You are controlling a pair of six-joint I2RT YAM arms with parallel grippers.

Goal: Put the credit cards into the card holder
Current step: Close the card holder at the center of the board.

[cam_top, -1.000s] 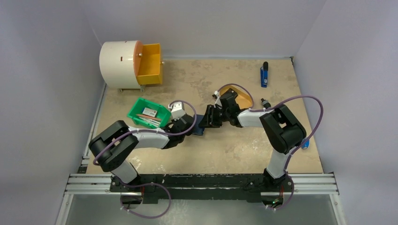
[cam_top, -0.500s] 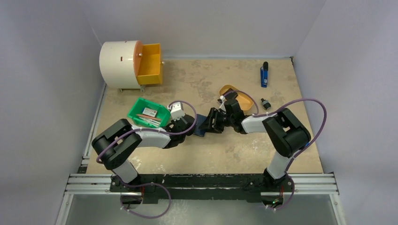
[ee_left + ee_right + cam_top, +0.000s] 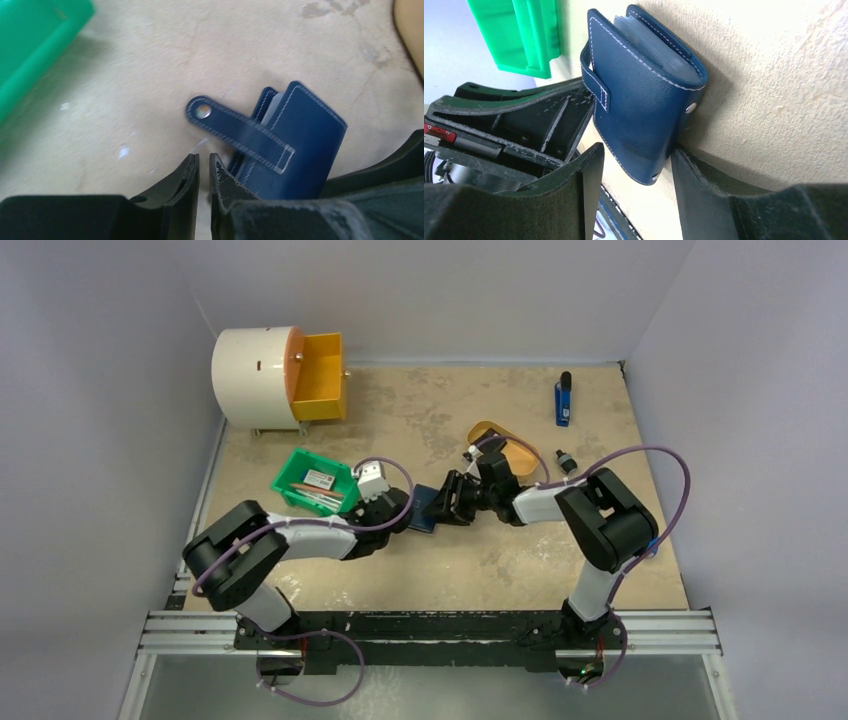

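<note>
the small navy-blue folding card holder (image 3: 425, 508) lies on the table just right of the green plastic bin (image 3: 287, 472). its long axis runs crosswise to the right gripper (image 3: 636, 155), whose wide jaws straddle its near side. the left gripper (image 3: 203, 160), pinched to an empty slit, sits beside its snap tab (image 3: 235, 131). one holder, one bin; the cards can't be counted.

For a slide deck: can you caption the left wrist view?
Left gripper, nearly shut, beside the navy card holder, its snap tab unfastened.
</note>
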